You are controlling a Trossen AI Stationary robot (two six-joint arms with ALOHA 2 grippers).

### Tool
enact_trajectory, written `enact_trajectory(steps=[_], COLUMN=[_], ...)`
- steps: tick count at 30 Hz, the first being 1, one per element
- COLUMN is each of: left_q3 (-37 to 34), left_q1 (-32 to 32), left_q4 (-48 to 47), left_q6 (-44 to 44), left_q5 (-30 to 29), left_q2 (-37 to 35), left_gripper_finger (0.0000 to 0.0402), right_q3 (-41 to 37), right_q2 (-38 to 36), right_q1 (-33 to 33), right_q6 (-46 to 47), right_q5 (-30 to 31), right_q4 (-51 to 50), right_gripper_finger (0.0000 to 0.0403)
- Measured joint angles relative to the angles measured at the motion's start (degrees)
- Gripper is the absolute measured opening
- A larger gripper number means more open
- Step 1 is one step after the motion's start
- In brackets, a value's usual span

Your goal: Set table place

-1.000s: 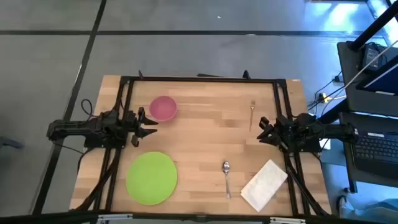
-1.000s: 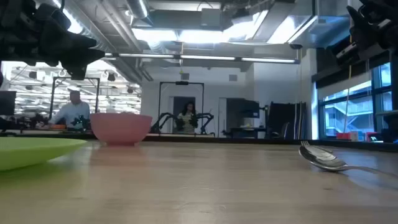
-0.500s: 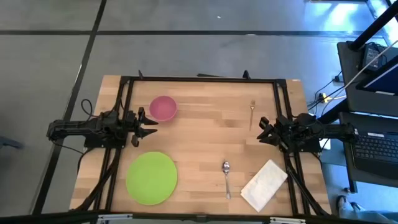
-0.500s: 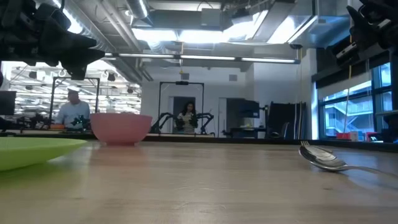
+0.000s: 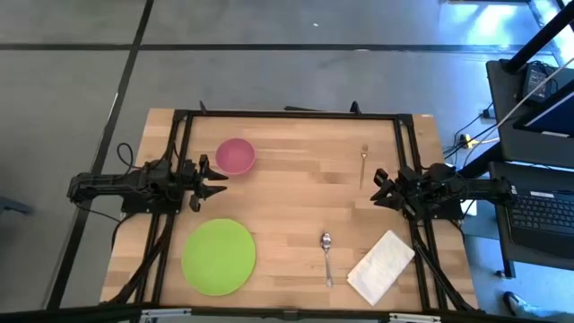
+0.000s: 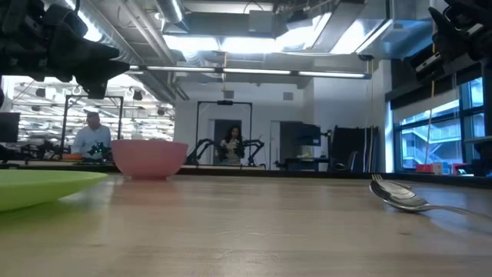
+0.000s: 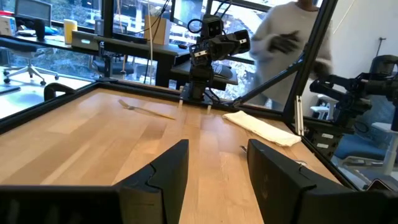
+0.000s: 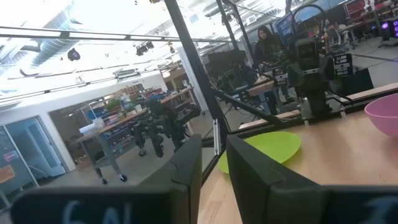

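On the light wooden table (image 5: 296, 193) lie a green plate (image 5: 218, 257) at the near left, a pink bowl (image 5: 236, 155) at the far left, a gold fork (image 5: 364, 158) at the far right, a silver spoon (image 5: 327, 254) and a white napkin (image 5: 381, 266) at the near right. My left gripper (image 5: 218, 182) hovers open at the left edge, between bowl and plate. My right gripper (image 5: 378, 188) hovers open at the right edge, between fork and napkin. Both are empty.
A black rail frame (image 5: 291, 115) runs round the tabletop. A desk with a keyboard (image 5: 543, 215) stands right of the table. People show in the room beyond, in the low view (image 6: 91, 137) and the left wrist view (image 7: 289, 50).
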Motion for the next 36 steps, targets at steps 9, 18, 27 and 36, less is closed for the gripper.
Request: enact_trajectory(steps=[9,18,27,36], left_q3=[0.0,-0.01,0.01,-0.01], left_q1=[0.0,0.0,0.01,-0.01], left_q4=[0.0,0.0,0.0,0.0], left_q6=[0.0,-0.02,0.0,0.0], left_q5=[-0.01,0.0,0.0,0.0], left_q2=[-0.02,-0.01,-0.02,-0.02], left_gripper_finger=[0.0157,0.0157,0.0157,0.0157], right_q3=[-0.02,0.0,0.0,-0.02], right_q2=[0.01,0.02,0.02,0.0], right_q1=[0.0,0.0,0.0,-0.02], right_q6=[0.01,-0.05,0.0,3.87], right_q5=[-0.01,-0.01,0.01,3.59], right_q4=[-0.02,-0.02,-0.01,2.09], right_gripper_finger=[0.0078,0.0078,0.0078,0.0078])
